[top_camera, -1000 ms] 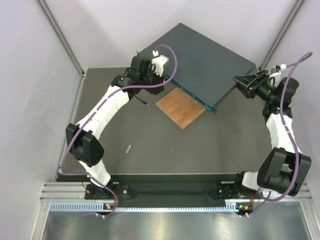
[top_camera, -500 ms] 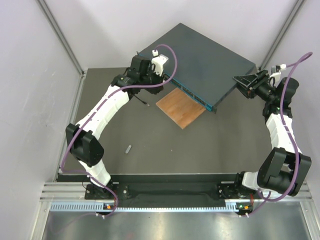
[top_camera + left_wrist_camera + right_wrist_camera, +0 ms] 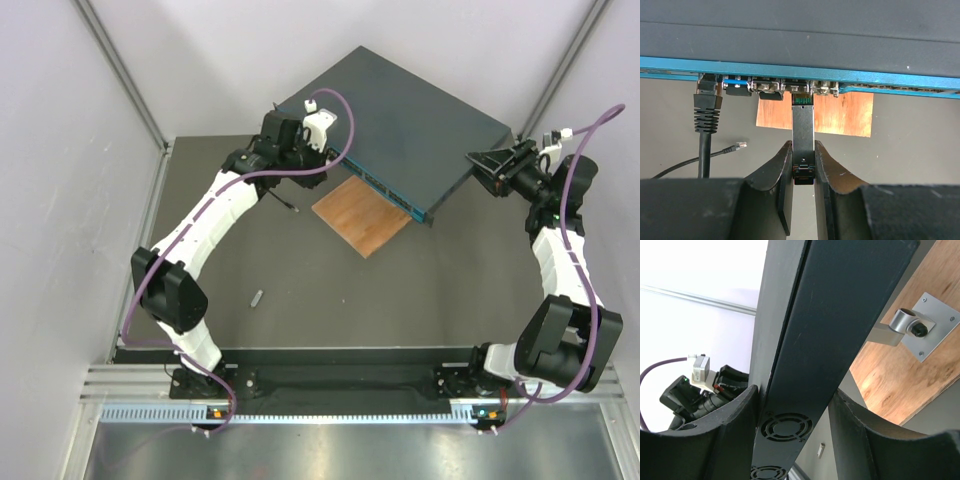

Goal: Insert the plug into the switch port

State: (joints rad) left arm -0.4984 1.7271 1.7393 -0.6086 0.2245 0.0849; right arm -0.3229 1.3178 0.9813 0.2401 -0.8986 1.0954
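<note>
The switch (image 3: 400, 115) is a flat dark blue-grey box at the back, with its teal front face (image 3: 790, 70) and row of sockets across the left wrist view. My left gripper (image 3: 803, 160) is shut on the plug (image 3: 803, 130), a slim black module. The plug's green-edged tip touches the mouth of a middle socket. From above, the left gripper (image 3: 318, 172) is at the switch's front edge. My right gripper (image 3: 480, 160) is shut on the switch's right side. That side, with its fan grilles (image 3: 785, 426), sits between the fingers (image 3: 735, 430).
A black cable plug (image 3: 707, 112) sits in a socket at the left, and a loose cable end (image 3: 740, 146) lies on the dark table. A thin wooden board (image 3: 362, 215) lies under the switch's front. A grey metal bracket (image 3: 920, 325) shows on it. A small grey piece (image 3: 256, 298) lies mid-table.
</note>
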